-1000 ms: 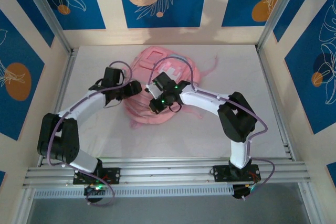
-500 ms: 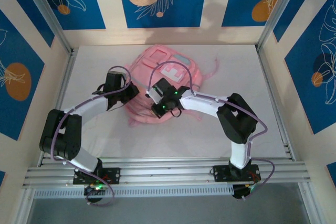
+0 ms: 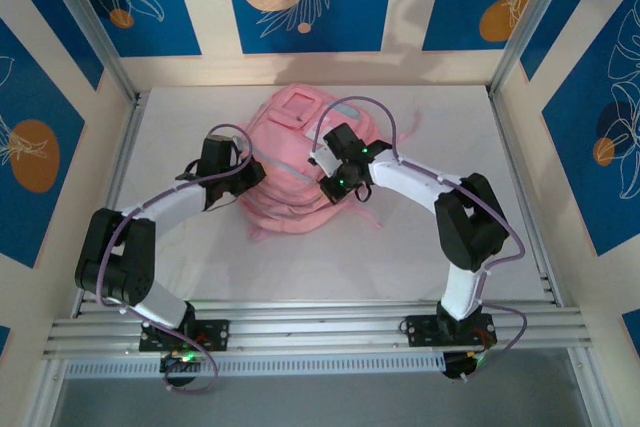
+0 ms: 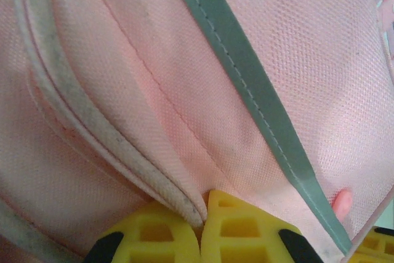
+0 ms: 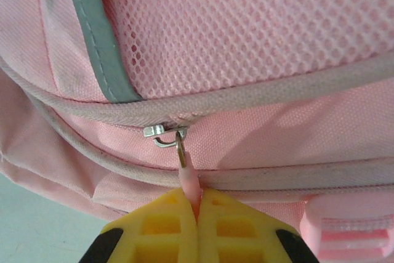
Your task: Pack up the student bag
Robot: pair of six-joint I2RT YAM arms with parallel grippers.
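a white table [image 3: 480, 147] carries the pink student bag [image 3: 290, 202], lying toward its far middle.

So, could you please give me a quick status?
Left gripper shut on student bag seam. Right gripper shut on zipper pull. Nothing in the way.

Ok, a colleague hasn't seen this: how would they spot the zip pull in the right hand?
Find the big pink student bag. Below its mesh panel runs a grey-piped zip with a silver slider. The zip pull is the thin pink tab hanging from that slider's ring, pinched by the right hand.
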